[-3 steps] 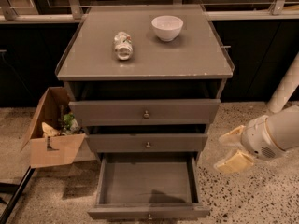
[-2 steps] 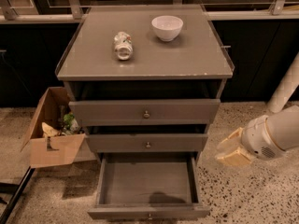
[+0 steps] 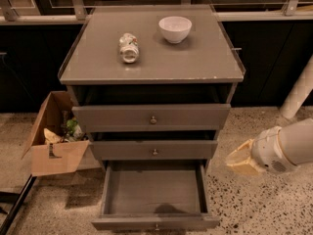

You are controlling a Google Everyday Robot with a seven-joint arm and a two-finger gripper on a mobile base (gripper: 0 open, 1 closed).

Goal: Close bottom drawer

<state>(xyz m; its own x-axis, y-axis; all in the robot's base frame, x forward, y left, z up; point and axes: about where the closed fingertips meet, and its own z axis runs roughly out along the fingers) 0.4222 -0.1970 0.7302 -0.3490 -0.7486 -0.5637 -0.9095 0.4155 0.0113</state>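
Note:
The bottom drawer (image 3: 154, 196) of the grey cabinet (image 3: 151, 72) is pulled far out, showing its plain grey tray. Its slim front runs along the lower edge of the view, with a small knob (image 3: 157, 225) barely visible. The middle drawer (image 3: 154, 150) and top drawer (image 3: 152, 117) are nearly shut. My gripper (image 3: 240, 161) is at the right of the cabinet, level with the bottom drawer's right side and apart from it. It hangs from the white arm (image 3: 286, 148) that enters from the right.
A white bowl (image 3: 175, 29) and a crushed can (image 3: 128, 47) lie on the cabinet top. An open cardboard box (image 3: 54, 140) with rubbish stands on the floor at the left. A white post (image 3: 299, 93) rises at the right. The floor is speckled terrazzo.
My gripper has hardly moved. The bottom drawer has not moved.

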